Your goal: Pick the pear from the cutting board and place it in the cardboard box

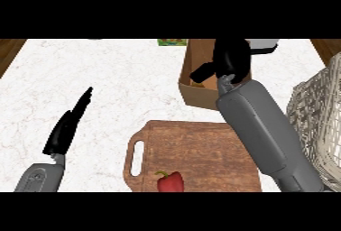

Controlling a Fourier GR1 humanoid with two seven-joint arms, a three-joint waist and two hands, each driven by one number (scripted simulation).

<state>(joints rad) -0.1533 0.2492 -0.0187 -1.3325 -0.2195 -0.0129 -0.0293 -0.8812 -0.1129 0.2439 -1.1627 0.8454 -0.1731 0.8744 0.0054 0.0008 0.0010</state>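
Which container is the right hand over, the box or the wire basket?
The brown cardboard box beyond the cutting board: the right hand hangs above it. The wire basket stands apart, far right.

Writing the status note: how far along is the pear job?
Done: no pear shows on the board; only a red pepper lies there.
In hand: the right hand is over the box. I cannot tell whether it holds the pear or has let it go.
Left: confirm the pear is in the box, then pull the arm back.
The left hand rests open at lower left.
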